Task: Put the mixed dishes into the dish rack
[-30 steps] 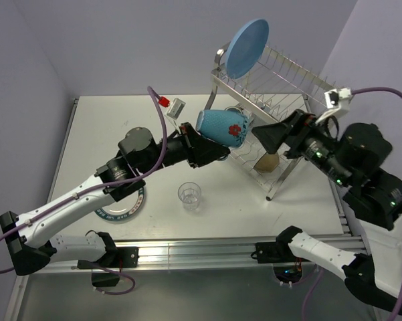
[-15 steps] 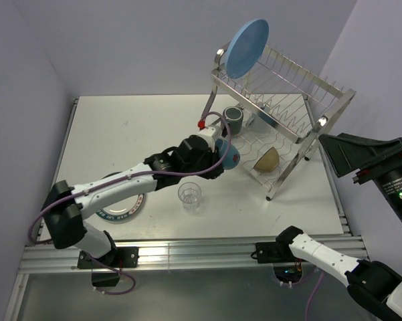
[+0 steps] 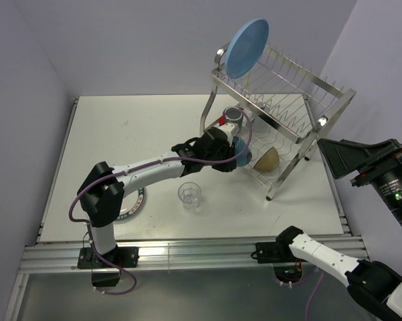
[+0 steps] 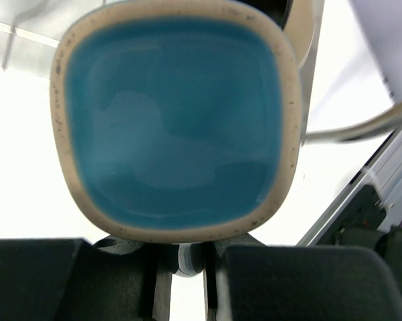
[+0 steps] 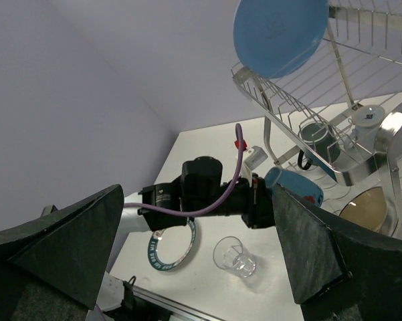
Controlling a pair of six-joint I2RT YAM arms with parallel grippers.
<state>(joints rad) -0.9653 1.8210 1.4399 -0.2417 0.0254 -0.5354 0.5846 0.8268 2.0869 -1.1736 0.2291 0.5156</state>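
Left gripper [image 3: 222,148], clamped on the blue mug [image 3: 241,150], has carried it center-frame to the rack's [image 3: 274,114] lower shelf; right gripper [image 3: 336,155] waits open, far right.

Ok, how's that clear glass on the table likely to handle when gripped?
The clear glass looks smooth and round, so probably slippery in a pinch. Its thin transparent wall suggests it's fragile: squeeze gently. Standing upright and small, it may tip if nudged, then roll.
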